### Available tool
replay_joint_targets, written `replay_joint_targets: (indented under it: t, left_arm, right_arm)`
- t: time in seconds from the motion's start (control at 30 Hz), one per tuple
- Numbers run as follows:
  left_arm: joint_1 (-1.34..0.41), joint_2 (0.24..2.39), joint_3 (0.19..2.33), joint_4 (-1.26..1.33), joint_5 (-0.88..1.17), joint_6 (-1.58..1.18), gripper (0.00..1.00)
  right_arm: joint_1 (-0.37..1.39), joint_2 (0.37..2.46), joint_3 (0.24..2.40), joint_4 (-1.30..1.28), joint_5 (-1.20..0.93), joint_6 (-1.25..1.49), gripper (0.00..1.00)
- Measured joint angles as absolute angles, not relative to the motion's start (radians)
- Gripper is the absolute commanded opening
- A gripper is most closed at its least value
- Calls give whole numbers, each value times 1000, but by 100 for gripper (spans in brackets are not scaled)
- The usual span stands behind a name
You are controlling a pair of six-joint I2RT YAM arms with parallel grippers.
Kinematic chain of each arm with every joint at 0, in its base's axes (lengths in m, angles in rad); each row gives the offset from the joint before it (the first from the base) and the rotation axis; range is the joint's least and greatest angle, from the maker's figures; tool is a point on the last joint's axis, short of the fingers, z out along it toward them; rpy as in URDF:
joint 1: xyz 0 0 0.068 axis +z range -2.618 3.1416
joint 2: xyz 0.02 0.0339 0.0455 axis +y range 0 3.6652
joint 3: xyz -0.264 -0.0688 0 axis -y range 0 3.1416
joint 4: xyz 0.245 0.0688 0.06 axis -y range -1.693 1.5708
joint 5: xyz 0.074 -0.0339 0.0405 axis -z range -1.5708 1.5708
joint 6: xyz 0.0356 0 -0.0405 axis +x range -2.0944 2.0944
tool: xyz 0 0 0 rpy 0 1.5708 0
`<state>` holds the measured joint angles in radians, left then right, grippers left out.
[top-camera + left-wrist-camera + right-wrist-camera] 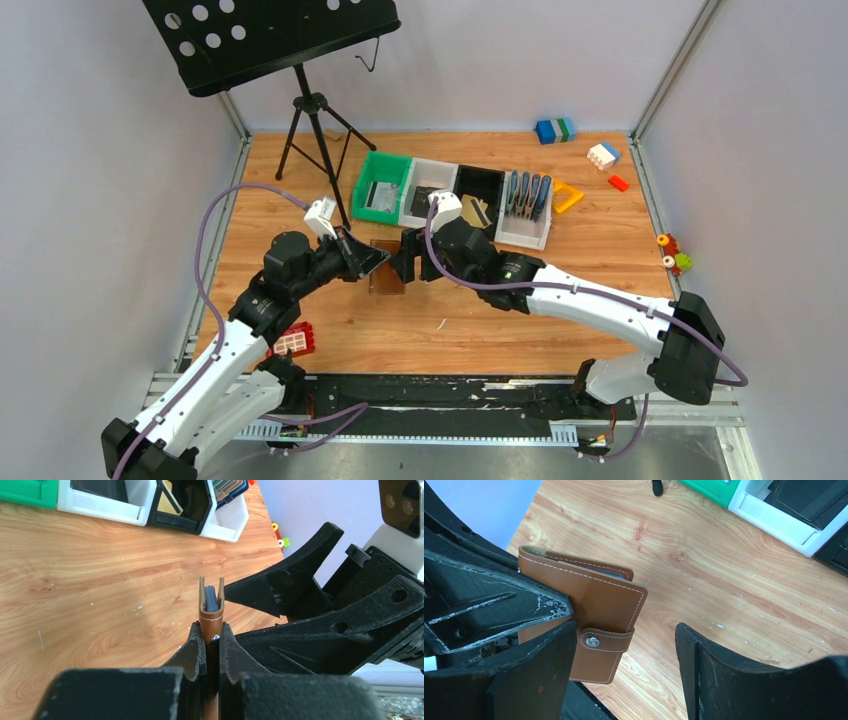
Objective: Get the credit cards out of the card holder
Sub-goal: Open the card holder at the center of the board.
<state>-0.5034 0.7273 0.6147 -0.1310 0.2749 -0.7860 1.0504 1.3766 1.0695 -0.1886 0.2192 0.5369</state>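
A: Where's the brown leather card holder (589, 605)?
B: Closed, strap snapped, pinched in the left end effector (211, 632) above the wooden surface (724, 570); right end effector (625, 627) spread beside it

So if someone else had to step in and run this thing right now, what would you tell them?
Left end effector: shut on the brown card holder, clamping one edge.
Right end effector: open, one finger beside the holder's strap end, gripping nothing.
Done: the holder is held in the left end effector. Its tab strap is snapped shut.
Left: unsnap the strap, open the holder and pull out the credit cards; a blue one's edge shows at its top.
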Motion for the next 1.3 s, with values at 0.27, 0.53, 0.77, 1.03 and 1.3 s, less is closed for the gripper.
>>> replay_joint_targets:
  t: [0.27, 0.53, 0.77, 1.03, 1.3]
  left_arm:
    - [-503, 727, 614, -131, 274, -786, 0]
    - [-505, 725, 614, -145, 257, -781, 0]
    - [-505, 719, 620, -186, 208, -723, 0]
    - [-505, 725, 638, -258, 198, -655, 0]
    - [-505, 742, 638, -247, 285, -680, 0]
  right_arm:
    - [1046, 1377, 1050, -155, 141, 539, 68]
    - [1055, 1390, 1059, -233, 210, 609, 54]
    - [1073, 1481, 1184, -562, 518, 717, 45]
    - [1019, 1307, 989, -659, 668, 638, 51]
    - [1024, 1054, 669, -55, 189, 486, 82]
